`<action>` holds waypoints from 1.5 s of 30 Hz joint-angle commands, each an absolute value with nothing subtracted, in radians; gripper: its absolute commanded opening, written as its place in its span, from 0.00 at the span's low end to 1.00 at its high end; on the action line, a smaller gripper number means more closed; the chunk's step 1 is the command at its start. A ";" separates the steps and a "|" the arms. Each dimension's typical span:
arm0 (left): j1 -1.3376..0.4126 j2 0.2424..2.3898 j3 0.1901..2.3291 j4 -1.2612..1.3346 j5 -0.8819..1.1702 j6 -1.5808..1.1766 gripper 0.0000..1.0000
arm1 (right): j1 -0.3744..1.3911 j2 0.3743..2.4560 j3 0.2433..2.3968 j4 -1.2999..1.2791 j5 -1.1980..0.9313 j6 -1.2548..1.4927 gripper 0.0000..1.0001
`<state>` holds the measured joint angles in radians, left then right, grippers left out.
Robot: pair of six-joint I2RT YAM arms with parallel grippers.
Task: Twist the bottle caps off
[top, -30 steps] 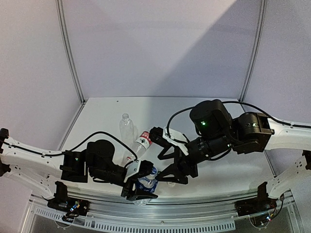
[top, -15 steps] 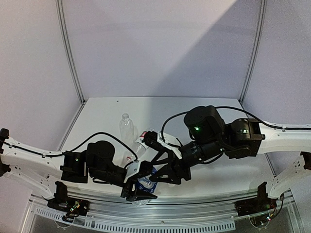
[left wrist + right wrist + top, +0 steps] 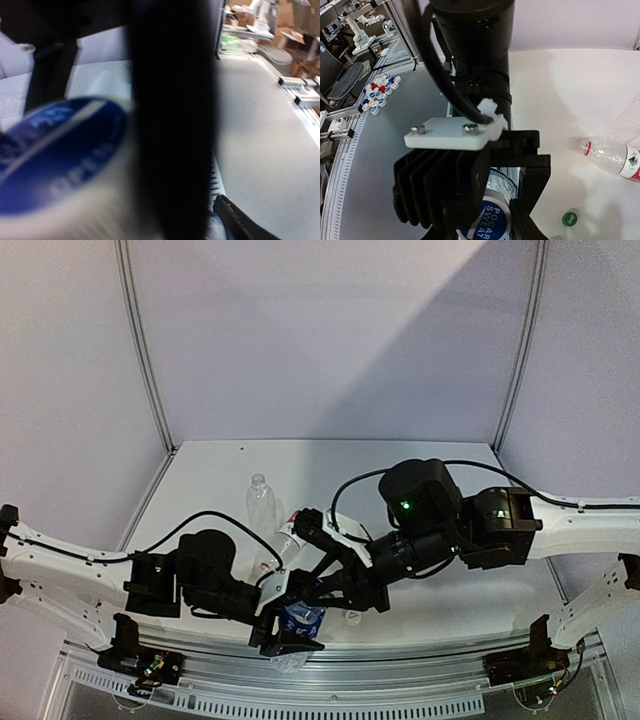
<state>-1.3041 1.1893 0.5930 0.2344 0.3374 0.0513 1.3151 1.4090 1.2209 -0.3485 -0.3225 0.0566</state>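
Note:
A bottle with a blue label (image 3: 300, 618) is held up over the near table edge, and my left gripper (image 3: 290, 628) is shut round its body. Its blue cap (image 3: 487, 220) reads "POCARI SWEAT". My right gripper (image 3: 485, 229) has come in from the right and is shut on that cap. In the left wrist view the blue cap (image 3: 55, 150) is a blur, with a black right finger (image 3: 170, 125) across it. A green cap (image 3: 569, 218) lies loose on the table. A red-labelled bottle (image 3: 290, 536) lies on its side, and an unlabelled bottle (image 3: 260, 502) lies behind it.
The white table (image 3: 420, 465) ends at a metal rail (image 3: 330, 685) in front of the arms. Grey walls (image 3: 320, 340) close the back and sides. Several loose caps (image 3: 377, 92) lie on a grey surface off the table, seen in the right wrist view.
My right gripper moved left onto the blue-labelled bottle's top and its jaws closed on the cap. The left gripper stayed in place round the bottle.

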 commanded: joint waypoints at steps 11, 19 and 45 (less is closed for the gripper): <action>-1.296 1.127 0.541 0.287 0.136 0.042 0.84 | 1.311 1.229 1.249 -0.487 -0.157 0.064 0.18; -1.296 1.181 0.563 0.276 0.180 0.047 0.82 | 1.311 1.215 1.253 -0.505 -0.193 0.060 0.19; -1.294 1.192 0.563 0.281 0.208 0.066 0.71 | 1.310 1.229 1.237 -0.441 -0.236 0.071 0.21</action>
<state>-1.3033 1.1896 0.5491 0.2947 0.2245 0.0521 1.3098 1.2324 1.2312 -0.4706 -0.2031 0.0586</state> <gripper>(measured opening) 0.719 0.306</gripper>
